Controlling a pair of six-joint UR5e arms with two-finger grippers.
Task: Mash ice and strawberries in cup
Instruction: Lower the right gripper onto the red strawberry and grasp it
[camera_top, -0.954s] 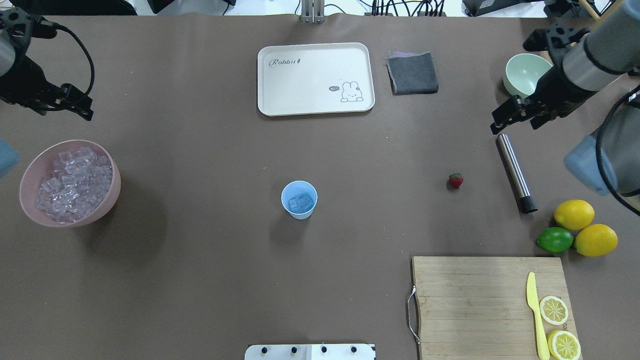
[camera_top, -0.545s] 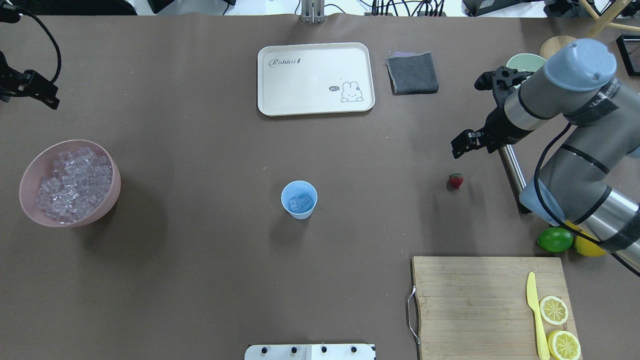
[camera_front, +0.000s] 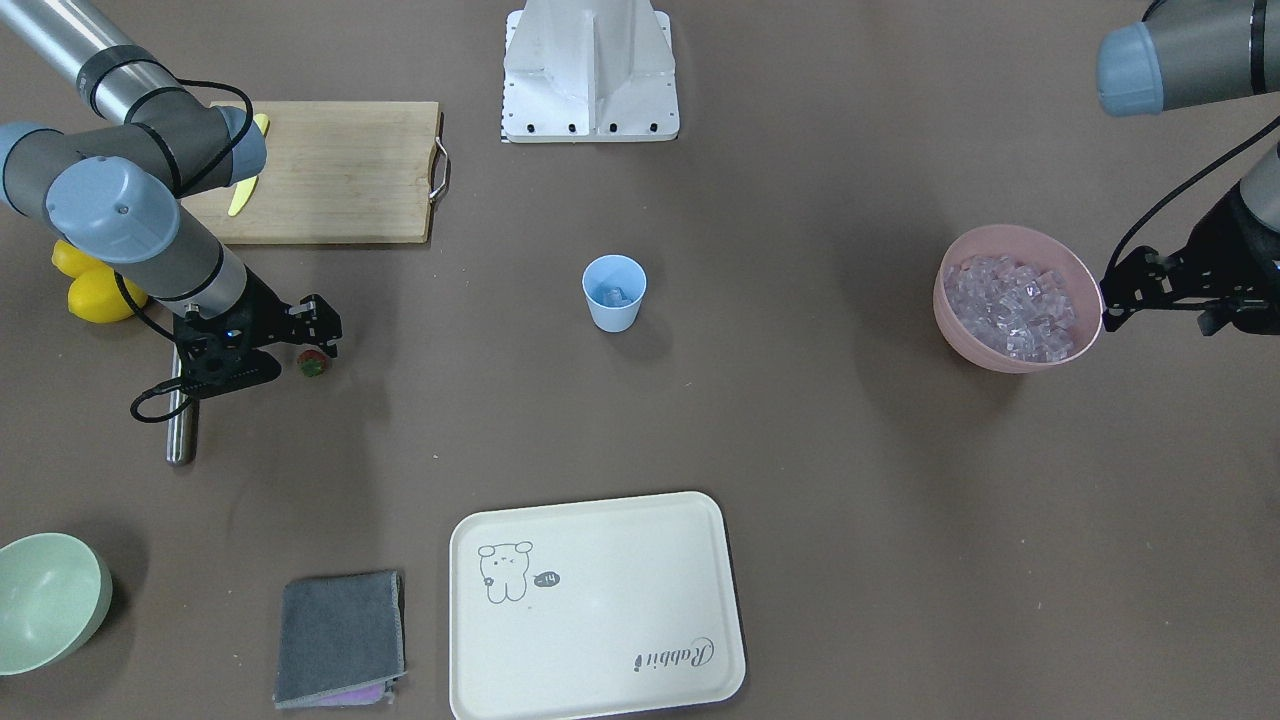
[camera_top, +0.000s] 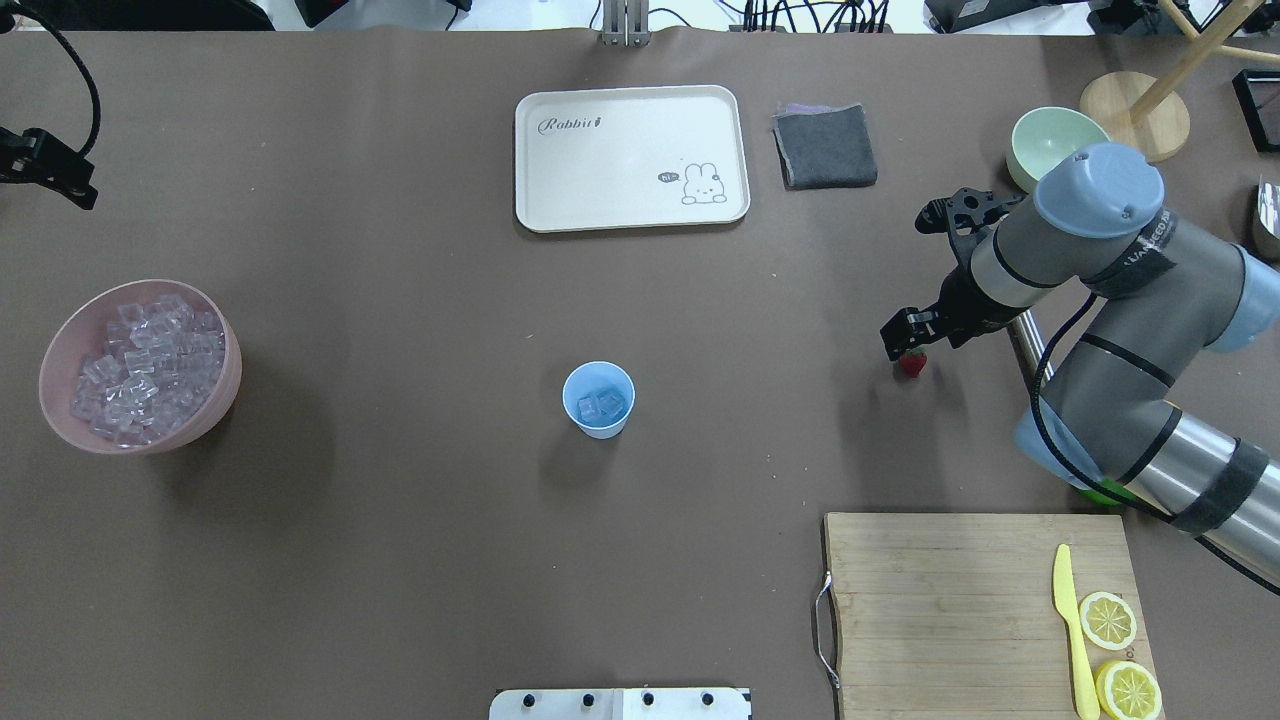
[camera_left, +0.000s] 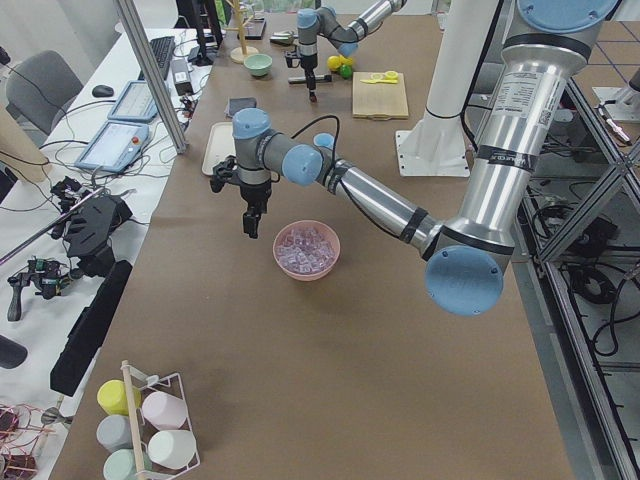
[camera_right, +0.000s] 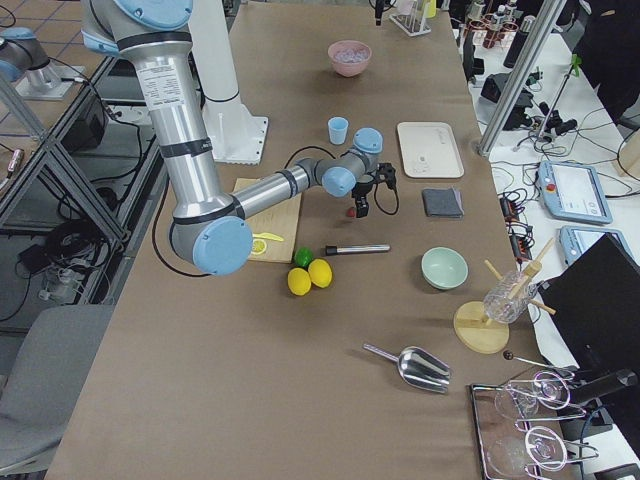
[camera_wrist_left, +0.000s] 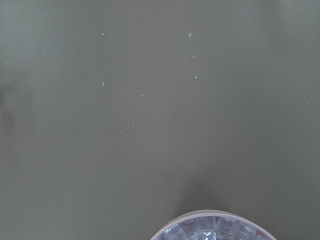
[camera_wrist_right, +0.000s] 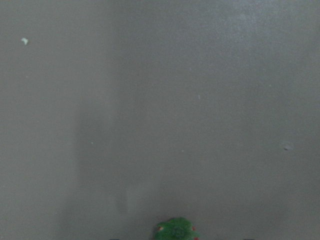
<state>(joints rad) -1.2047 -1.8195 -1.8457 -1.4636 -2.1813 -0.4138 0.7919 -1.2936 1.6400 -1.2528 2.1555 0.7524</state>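
Risk, largest item first. The brown paper-covered bench (camera_top: 400, 560) is smooth, so loose items slide.

The left claw (camera_front: 1112, 300) hangs beside the round pink plastic bowl (camera_front: 1015, 231). Its jaws are wide open.

The small light blue plastic cup (camera_top: 598, 400) stands mid-bench holding a few clear ice cubes (camera_top: 601, 405). A knock on delivery could tip it.

The right claw (camera_top: 905, 342) hangs over the small red strawberry with green cap (camera_top: 911, 365), jaws apparently parted and empty. An off-centre closure could roll or bruise the berry.

The right wrist view shows the cap only at its lower edge. The overhead view shows the berry's position relative to the cup.
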